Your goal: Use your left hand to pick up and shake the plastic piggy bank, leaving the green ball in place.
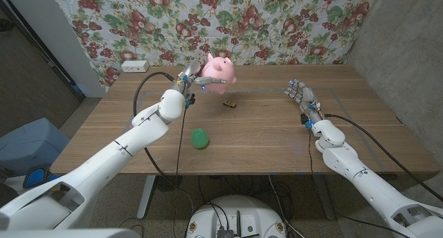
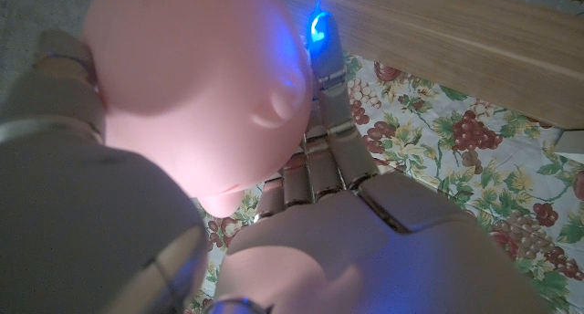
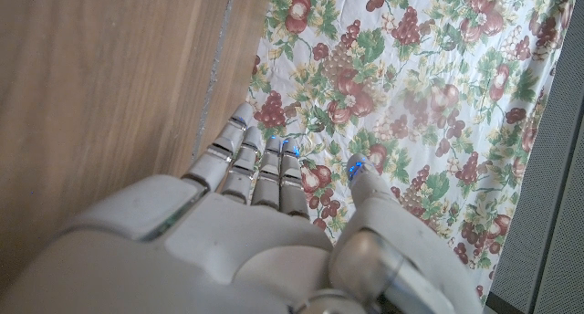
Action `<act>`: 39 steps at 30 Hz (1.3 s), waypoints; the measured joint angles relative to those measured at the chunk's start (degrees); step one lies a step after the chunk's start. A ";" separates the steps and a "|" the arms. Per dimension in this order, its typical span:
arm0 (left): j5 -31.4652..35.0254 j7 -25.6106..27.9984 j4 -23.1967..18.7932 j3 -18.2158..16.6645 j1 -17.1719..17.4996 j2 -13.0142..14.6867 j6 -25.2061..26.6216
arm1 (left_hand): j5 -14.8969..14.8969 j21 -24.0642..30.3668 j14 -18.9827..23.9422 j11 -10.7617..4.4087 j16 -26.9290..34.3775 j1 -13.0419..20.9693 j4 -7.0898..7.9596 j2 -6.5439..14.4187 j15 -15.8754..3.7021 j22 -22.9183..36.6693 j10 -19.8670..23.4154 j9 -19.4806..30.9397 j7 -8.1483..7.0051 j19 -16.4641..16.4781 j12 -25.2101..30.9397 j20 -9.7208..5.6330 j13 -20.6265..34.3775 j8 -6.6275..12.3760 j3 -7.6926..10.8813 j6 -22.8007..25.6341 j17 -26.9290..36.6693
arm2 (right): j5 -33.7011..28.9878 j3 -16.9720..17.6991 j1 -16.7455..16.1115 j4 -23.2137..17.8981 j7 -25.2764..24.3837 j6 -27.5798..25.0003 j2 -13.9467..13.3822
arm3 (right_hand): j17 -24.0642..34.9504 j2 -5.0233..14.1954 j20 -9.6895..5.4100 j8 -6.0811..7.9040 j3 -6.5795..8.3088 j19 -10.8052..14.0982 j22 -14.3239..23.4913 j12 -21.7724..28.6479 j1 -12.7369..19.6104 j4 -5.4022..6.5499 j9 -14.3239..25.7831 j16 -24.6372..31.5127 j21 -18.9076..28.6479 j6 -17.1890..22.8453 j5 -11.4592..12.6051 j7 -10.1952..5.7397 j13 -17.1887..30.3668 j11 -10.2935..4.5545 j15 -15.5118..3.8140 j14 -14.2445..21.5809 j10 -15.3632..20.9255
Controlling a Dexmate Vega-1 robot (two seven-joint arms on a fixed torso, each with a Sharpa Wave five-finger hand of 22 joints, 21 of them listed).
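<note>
The pink plastic piggy bank [image 1: 219, 72] hangs in the air above the far middle of the table, gripped by my left hand [image 1: 193, 81]. In the left wrist view the pink piggy bank [image 2: 201, 77] sits close against my left hand [image 2: 365, 223], whose fingers [image 2: 330, 86] wrap around it. The green ball [image 1: 199, 138] lies on the table nearer the front, below and apart from the raised bank. My right hand [image 1: 302, 95] stands at the right side of the table with fingers apart and holds nothing; in the right wrist view my right hand [image 3: 255, 223] is empty.
A small dark object [image 1: 230, 103] lies on the wooden table [image 1: 277, 141] under the piggy bank. A white power strip [image 1: 135, 66] sits at the back left corner. A floral cloth [image 1: 228, 20] hangs behind the table. A blue bin [image 1: 28, 144] stands on the floor at the left.
</note>
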 measured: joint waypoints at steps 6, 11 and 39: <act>-0.27 -0.22 -0.12 0.18 -0.19 0.26 0.43 | -0.07 0.00 0.00 0.00 -0.01 0.00 0.00 0.00 0.00 0.00 0.00 0.00 0.09 0.00 -0.03 0.00 0.07 0.00 0.00 0.08 0.00 | 0.00 0.00 0.01 -0.03 -0.04 -0.06 -0.07 | 0.00 0.00 0.00 0.00 0.00 0.00 0.00 0.00 0.00 0.00 0.00 0.00 0.00 0.00 0.00 0.00 0.00 0.00 0.00 0.00 0.00; -0.34 0.54 -0.19 0.42 -0.34 0.46 -0.23 | 0.14 0.21 0.00 -0.01 -0.01 0.00 0.00 0.00 0.00 0.00 0.00 0.00 0.08 0.00 -0.17 0.01 0.34 0.00 0.00 0.08 0.00 | -0.01 0.00 0.00 -0.08 -0.05 -0.08 -0.08 | 0.00 0.00 0.00 0.00 0.00 0.00 0.00 0.00 0.00 0.00 0.00 0.00 0.00 0.00 0.00 0.00 0.00 0.00 0.00 0.00 0.00; 3.23 24.93 12.77 -3.37 4.15 -9.53 -27.72 | 0.27 0.87 0.00 -0.19 -0.19 0.00 0.00 0.00 0.00 0.01 0.18 0.00 0.09 -0.01 -0.65 0.01 0.51 0.00 0.00 0.09 0.27 | 0.14 0.04 0.13 0.08 0.51 -0.08 -0.37 | 0.00 -0.01 0.00 0.00 0.00 0.00 -0.01 0.00 -0.01 0.00 0.00 0.00 -0.21 0.00 0.00 0.00 0.00 0.31 0.00 0.00 0.31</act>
